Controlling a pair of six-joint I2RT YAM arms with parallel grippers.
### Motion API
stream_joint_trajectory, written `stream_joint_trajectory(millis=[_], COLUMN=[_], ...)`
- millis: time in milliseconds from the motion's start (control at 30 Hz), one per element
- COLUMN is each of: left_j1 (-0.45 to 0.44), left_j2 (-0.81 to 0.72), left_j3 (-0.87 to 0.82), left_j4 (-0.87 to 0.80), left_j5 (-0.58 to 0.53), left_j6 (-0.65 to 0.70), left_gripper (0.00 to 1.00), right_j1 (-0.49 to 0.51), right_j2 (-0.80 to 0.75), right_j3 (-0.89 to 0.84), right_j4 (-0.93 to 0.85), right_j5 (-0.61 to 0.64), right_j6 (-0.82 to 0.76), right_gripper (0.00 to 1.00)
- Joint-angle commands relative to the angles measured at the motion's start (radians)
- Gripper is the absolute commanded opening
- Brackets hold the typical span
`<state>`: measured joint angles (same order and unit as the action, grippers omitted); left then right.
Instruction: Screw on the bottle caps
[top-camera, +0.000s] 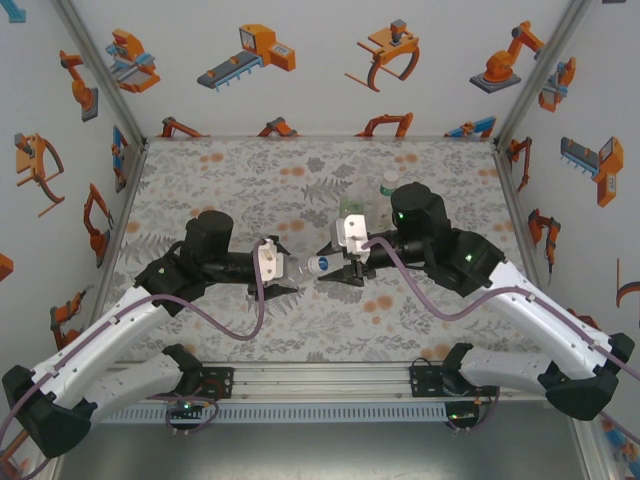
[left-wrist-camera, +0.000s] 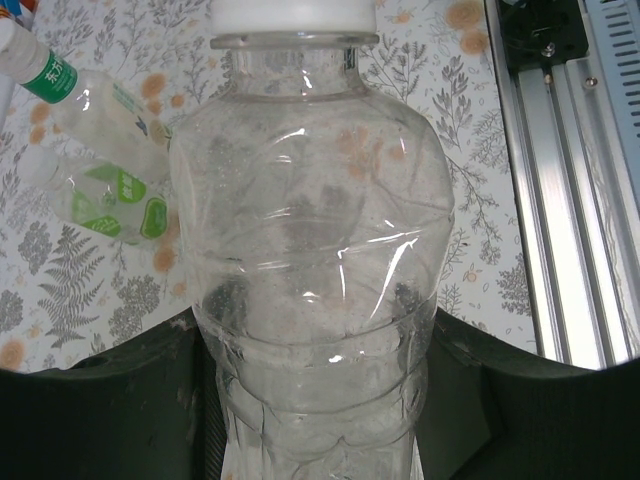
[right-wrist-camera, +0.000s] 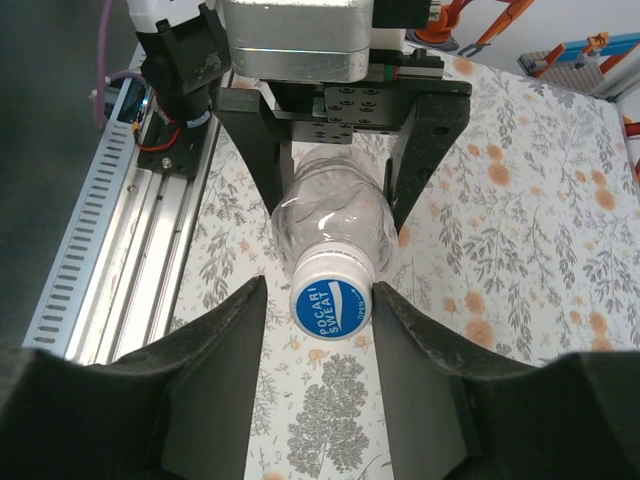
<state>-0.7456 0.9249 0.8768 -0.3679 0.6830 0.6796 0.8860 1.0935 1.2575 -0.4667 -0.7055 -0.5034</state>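
White walls w/ orange robot stickers box in a floral-print table (top-camera: 200, 170), rail along the near edge. From the left: the left gripper (top-camera: 282, 268) sits mid-table, jaws closed onto the body of a clear bottle (left-wrist-camera: 310, 260), fingers pressed in on both flanks and the bottle held off the table. The bottle's long axis slopes up toward the neck, approx. left-to-right in the top view, base at the left arm and neck aimed straight at the right arm. On the neck end sits the blue cap (right-wrist-camera: 332, 307), face printed "POCARI SWEAT", looking square into the right wrist cam, so cap axis and wrist roll axis look about in line. The right gripper (right-wrist-camera: 318, 290) brackets that cap. Its jaws are narrowed to roughly cap width, one finger at or against the rim, w/ a sliver of table showing btwn the cap and the other finger, so it reads as not clamped yet. My guess is the next move hinges on that alignment: close on the rim, then roll the wrist while the left arm holds the bottle steady. How far the thread has bitten I can't tell. A green-labelled bottle (left-wrist-camera: 110, 195) sits on the table further back, near the right arm.
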Motion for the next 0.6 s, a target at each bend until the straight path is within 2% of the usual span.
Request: stream_joint_trajectory(millis=[0,300,433,567], left_j1=[-0.002,-0.001,-0.001,-0.002], left_j2=[-0.01,-0.009,-0.001,-0.003], left_j3=[0.031,0.03,0.035,0.033], left_j4=[-0.006,-0.007,-0.004,0.007], left_j5=[0.033,0.025,-0.049,-0.12], left_j6=[0.017,0.019,0.006,-0.003], left_gripper=[0.0,0.0,0.0,0.0], right_j1=[0.002,0.001,0.001,0.001], right_j2=[-0.018,-0.021,-0.033,-0.062], right_j3=[0.015,0.001,-0.037,-0.127], right_j4=[0.011,0.034,0.1,0.245], right_j5=[-0.006,0.061,0.161,0.239], right_j6=[-0.023,0.007,0.15,0.392], right_gripper=[0.41,0.24,0.12,0.08])
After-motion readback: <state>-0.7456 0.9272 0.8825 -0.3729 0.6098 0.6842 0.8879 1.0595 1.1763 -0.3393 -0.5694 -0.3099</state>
